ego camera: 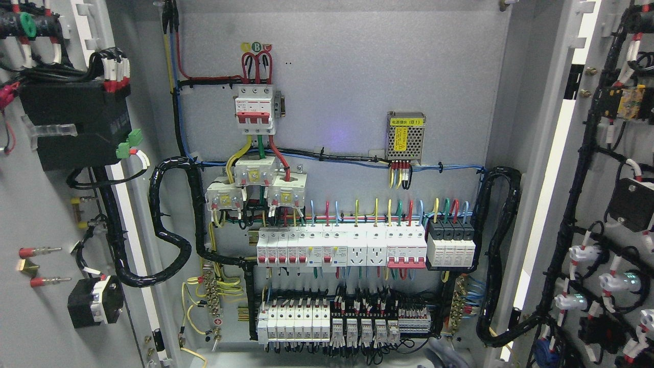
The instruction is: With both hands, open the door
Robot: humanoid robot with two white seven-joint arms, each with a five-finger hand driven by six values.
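Doors: left door point(56, 204) and right door point(613, 204) both swung wide, inner faces toward the camera; opening looks done.
Hands: part of one in view at the bottom edge; fingers cannot be told.
Cabinet: back panel point(347, 66) exposed, top breaker point(254, 110) near upper left, breaker rows point(340, 248) along lower edge.
Obstacles: cable looms point(168, 225) bridge the hinges, slack so doors swing.

Pretty clearly an industrial electrical setup, some plant room or test workshop: a grey metal cabinet point(347, 61) is seen with both doors swung wide, rows of breakers point(340, 248) are mounted on rails, and bundled wiring point(168, 225) is routed everywhere.
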